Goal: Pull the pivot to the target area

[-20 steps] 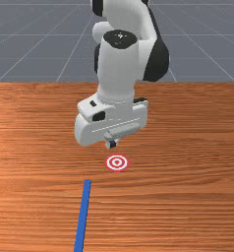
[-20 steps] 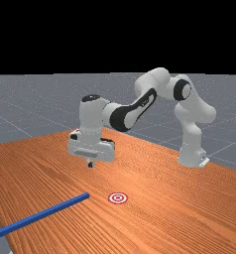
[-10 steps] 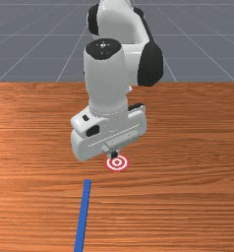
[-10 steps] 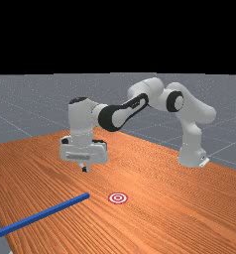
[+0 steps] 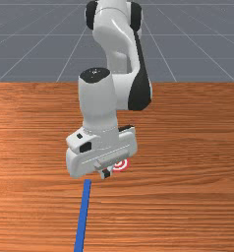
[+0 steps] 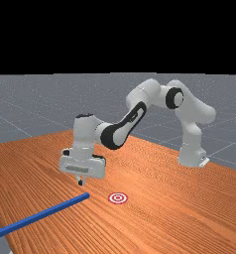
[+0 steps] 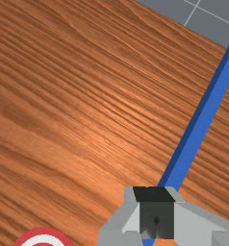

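In the front view, one blue bar [image 5: 82,216] and one target [image 5: 122,165], partly hidden by the gripper [image 5: 105,174], are seen on the wooden table [image 5: 188,147]. In the far view, the bar lies apart from the target; grey floor [image 6: 30,104] is seen beyond. In the wrist view, the jaws are clenched.

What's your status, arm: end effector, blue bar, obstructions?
End effector shut, empty, above table. Blue bar lying outside target. No obstacle seen.

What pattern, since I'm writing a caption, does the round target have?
The target has concentric red and white rings, best seen in the far view.
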